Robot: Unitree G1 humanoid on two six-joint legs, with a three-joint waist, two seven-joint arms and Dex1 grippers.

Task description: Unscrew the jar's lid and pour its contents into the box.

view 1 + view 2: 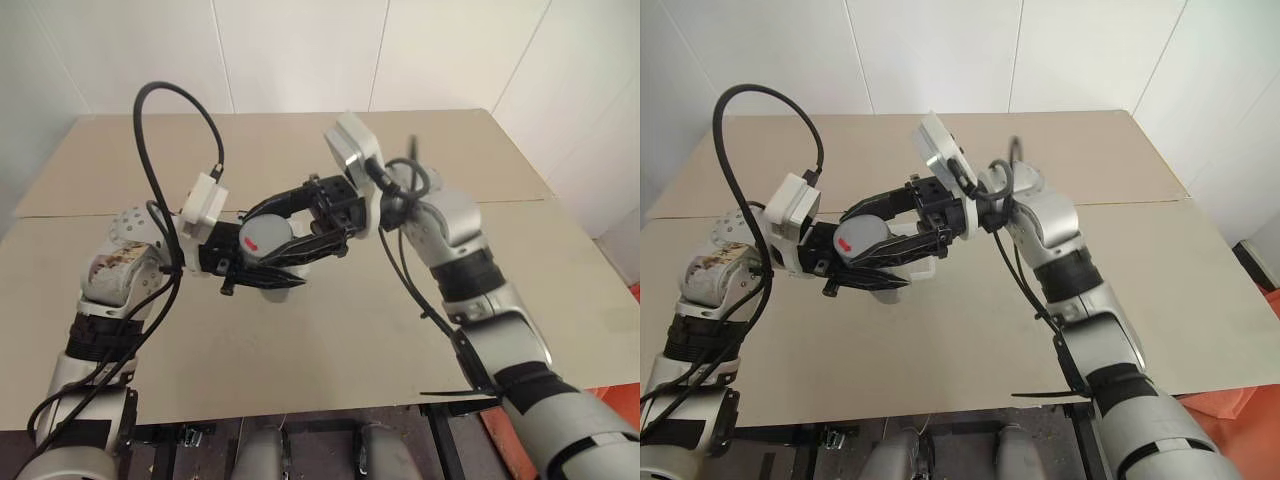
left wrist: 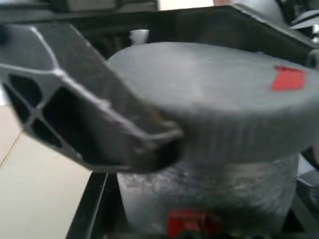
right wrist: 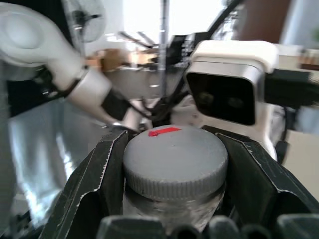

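Note:
The jar (image 2: 209, 191) hangs in the air over the middle of the table, lid side toward me. My left gripper (image 1: 268, 278) reaches in from the left and is shut on its clear body. The grey lid (image 1: 262, 240) with its red mark (image 3: 164, 131) sits on the jar. My right gripper (image 1: 852, 240) comes from the right and is shut on the lid, one black finger (image 3: 94, 184) on each side of the ribbed rim. The contents are hidden. A strip of the translucent white box (image 1: 923, 267) peeks out on the table beneath the grippers.
The beige table (image 1: 300, 360) has a seam running across its middle, and white walls close behind its far edge. Black cables (image 1: 150, 150) loop above the left arm. An orange object (image 1: 1240, 420) sits on the floor past the front right corner.

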